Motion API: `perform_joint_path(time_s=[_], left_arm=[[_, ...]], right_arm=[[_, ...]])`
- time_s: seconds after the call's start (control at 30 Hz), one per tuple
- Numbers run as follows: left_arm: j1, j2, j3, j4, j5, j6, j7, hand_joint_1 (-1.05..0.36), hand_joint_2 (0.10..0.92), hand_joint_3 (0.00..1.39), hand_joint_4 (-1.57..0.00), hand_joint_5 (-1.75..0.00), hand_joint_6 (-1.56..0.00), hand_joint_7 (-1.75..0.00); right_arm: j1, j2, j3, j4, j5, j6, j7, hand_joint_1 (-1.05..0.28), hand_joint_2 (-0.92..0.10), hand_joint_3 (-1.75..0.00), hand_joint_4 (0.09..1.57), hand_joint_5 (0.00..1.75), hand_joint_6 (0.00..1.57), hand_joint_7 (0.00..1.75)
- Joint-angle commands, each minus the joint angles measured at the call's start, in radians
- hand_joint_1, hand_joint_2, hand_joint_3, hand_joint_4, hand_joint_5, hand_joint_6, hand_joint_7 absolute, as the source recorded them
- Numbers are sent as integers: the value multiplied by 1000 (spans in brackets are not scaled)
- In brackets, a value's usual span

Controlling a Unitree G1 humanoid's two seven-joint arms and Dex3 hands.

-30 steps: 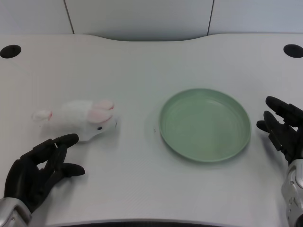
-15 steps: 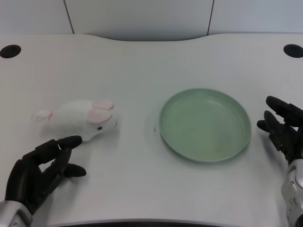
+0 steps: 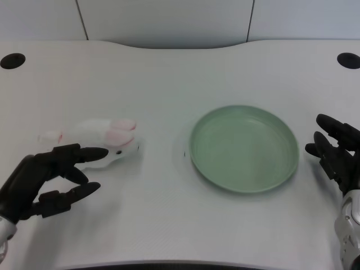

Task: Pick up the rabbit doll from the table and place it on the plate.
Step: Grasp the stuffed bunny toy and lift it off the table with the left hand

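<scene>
Fingers (image 3: 84,153) of the left hand (image 3: 42,180) are spreading empty over the rabbit doll (image 3: 104,138); they should be straddling its body before closing.

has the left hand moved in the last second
Yes. The left hand has spread its fingers and reached up toward the rabbit doll, its upper fingers now overlapping the doll's near side. The plate has stayed put.

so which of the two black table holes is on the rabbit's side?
The far-left hole: it sits at the table's back-left corner, same side as the rabbit doll and left hand. The other hole is back-right, beyond the plate.
</scene>
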State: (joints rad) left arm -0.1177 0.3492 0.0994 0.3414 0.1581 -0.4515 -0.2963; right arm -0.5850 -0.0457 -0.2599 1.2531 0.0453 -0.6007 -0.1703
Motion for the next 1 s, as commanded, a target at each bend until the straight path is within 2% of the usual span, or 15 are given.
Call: perform_joint_path(time_s=[0.03, 0.2, 0.23, 0.27, 0.33, 0.4, 0.43, 0.47, 0.53, 0.63, 0.7, 0.77, 0.83, 0.87, 1.0], left_arm=[[-40, 91, -24, -49, 165, -40, 101, -675, 921, 165, -199, -1285, -525, -119], [-90, 184, -67, -94, 349, -59, 191, -801, 921, 199, -52, -1117, -447, -99], [-105, 200, -76, -108, 375, -46, 191, -807, 921, 203, -42, -1106, -441, -97], [-123, 215, -86, -117, 405, -39, 200, -846, 921, 216, -17, -999, -408, -81], [-168, 240, -108, -112, 459, -44, 223, -875, 921, 186, -3, -823, -371, -58], [-183, 249, -120, -104, 474, -48, 239, -881, 921, 169, 0, -757, -358, -49], [-202, 260, -133, -104, 494, -35, 230, -882, 921, 166, 1, -745, -356, -48], [-230, 275, -152, -100, 516, -14, 208, -898, 921, 169, 1, -540, -270, -47], [-274, 295, -183, -85, 540, 17, 174, -922, 921, 163, 1, -323, -202, -31], [-333, 306, -225, -42, 534, 49, 114, -955, 921, 151, 1, -221, -160, -12], [-396, 299, -260, 26, 528, 69, 67, -987, 921, 134, 1, -178, -130, -9], [-429, 297, -281, 65, 523, 78, 48, -1002, 921, 122, 1, -156, -115, -8], [-511, 273, -335, 171, 557, 108, 24, -1020, 921, 106, 1, -139, -101, -7], [-560, 256, -369, 239, 577, 126, 10, -1037, 920, 81, 1, -74, -60, -9], [-675, 218, -458, 411, 613, 154, 0, -1048, 921, 55, -1, -22, -34, -11]], right_arm=[[18, -15, 5, 5, -9, -20, -10, -286, -921, -170, 708, 856, 1006, 66], [10, -12, 5, 5, -13, -9, -18, -275, -921, -166, 706, 836, 1005, 65], [8, -10, 2, 2, -10, -4, -15, -276, -921, -166, 705, 836, 1005, 66], [5, -9, 3, 0, -13, 4, -20, -290, -921, -164, 710, 844, 1006, 67], [7, -8, -2, -1, -8, -5, -10, -300, -921, -163, 713, 854, 1012, 73], [9, -7, -5, -1, -5, -11, -4, -301, -921, -167, 714, 857, 1014, 75], [10, -8, -7, -2, -3, -4, -2, -301, -921, -169, 714, 858, 1014, 76], [11, -7, -9, -4, -1, 2, -4, -309, -921, -151, 708, 860, 1007, 73], [12, -7, -10, -6, -2, 6, -8, -306, -921, -137, 706, 867, 1001, 71], [21, -15, 4, -10, -20, -13, -14, -298, -921, -143, 702, 871, 997, 71], [24, -14, -4, -13, -8, -12, 0, -301, -921, -142, 691, 869, 999, 73], [26, -13, -9, -14, -2, -11, 7, -302, -921, -140, 685, 869, 1001, 74], [27, -11, -5, -20, -7, -9, -2, -297, -921, -142, 683, 870, 1002, 76], [29, -9, -3, -23, -9, -9, -6, -295, -921, -146, 675, 871, 988, 70], [33, -7, -2, -22, -11, -9, -9, -305, -921, -128, 668, 889, 987, 74]])
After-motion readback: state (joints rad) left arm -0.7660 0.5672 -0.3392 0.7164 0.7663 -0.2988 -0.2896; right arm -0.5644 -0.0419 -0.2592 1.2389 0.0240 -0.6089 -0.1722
